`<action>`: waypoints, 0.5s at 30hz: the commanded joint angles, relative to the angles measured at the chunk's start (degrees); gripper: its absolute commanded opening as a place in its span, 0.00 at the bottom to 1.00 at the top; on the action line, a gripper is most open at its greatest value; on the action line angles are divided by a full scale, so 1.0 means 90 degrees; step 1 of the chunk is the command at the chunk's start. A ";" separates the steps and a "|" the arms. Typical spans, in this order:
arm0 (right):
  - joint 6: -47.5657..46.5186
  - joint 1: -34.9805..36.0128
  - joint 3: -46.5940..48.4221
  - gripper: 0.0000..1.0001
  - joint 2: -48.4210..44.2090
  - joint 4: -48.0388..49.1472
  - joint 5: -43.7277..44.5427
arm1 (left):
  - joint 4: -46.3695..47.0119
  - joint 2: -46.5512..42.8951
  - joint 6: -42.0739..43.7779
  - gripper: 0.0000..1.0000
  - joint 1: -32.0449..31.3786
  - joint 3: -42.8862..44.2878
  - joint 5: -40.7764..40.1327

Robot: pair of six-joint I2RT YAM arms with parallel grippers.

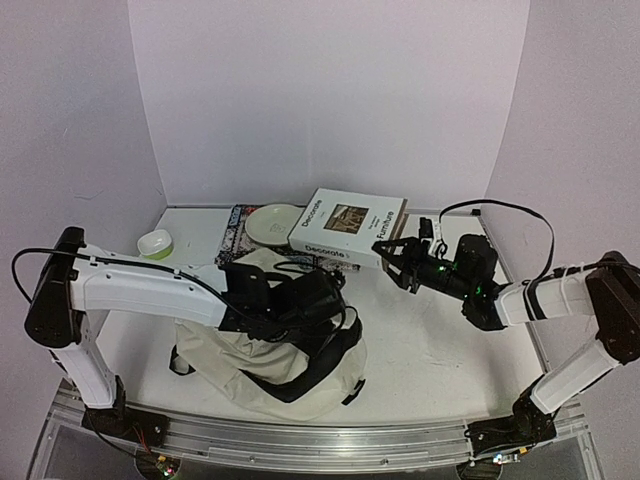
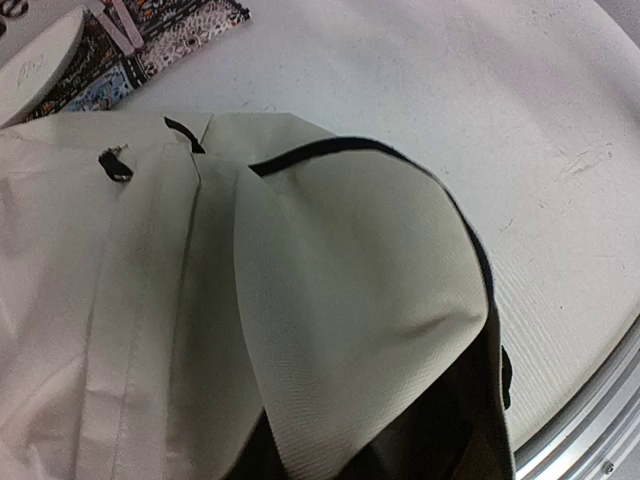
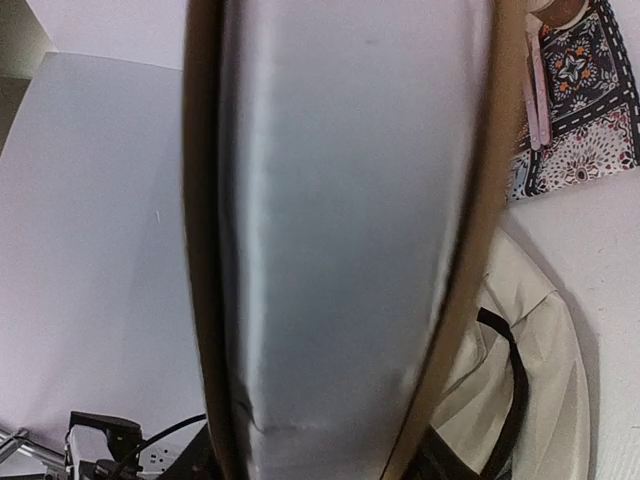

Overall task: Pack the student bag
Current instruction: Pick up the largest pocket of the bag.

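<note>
We see the bag (image 1: 228,362) slumped on the tabletop (image 1: 440,340) near the front edge, left of centre. The left gripper (image 1: 322,297) sits on its top fabric; we cannot tell whether its jaws are together. The right gripper (image 1: 390,255) is clamped on the near right corner of the book (image 1: 345,222), which is held up in the air behind the bag.

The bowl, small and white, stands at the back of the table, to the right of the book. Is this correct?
Not quite. The bowl stands to the left of the book, not to the right. It is indeed at the back of the table. The top view shows this.
</note>
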 commanded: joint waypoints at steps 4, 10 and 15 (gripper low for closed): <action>-0.0425 -0.0021 0.0034 0.45 -0.0817 0.0125 -0.0308 | -0.0243 -0.0765 0.0251 0.00 0.0918 -0.0160 -0.0107; -0.0365 -0.0021 -0.0157 0.44 -0.1300 -0.0277 -0.0279 | -0.0243 -0.0830 0.0606 0.00 0.1650 0.0015 -0.0017; -0.0332 -0.0021 -0.0306 0.44 -0.1833 -0.0826 -0.0252 | -0.0234 -0.0679 0.0804 0.00 0.2347 0.0319 0.0228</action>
